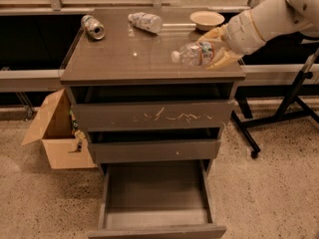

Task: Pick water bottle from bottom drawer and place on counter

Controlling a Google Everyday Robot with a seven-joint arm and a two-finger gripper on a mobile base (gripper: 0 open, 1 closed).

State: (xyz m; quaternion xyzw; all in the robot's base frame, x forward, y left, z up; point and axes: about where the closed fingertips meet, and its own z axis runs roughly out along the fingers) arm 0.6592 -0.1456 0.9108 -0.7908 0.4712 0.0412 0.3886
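Observation:
The water bottle is a small clear bottle with a white cap and a red-and-green band. It lies on its side, cap to the left, over the right part of the counter. My gripper is shut on the bottle's base end, with yellowish fingers above and below it. Whether the bottle touches the counter I cannot tell. The white arm reaches in from the upper right. The bottom drawer is pulled open at the bottom of the cabinet, and nothing shows inside it.
A silver-green can, a patterned-label bottle and a beige bowl sit along the counter's back. The scratched top drawer front is slightly open. A cardboard box stands at the left, a black stand at the right.

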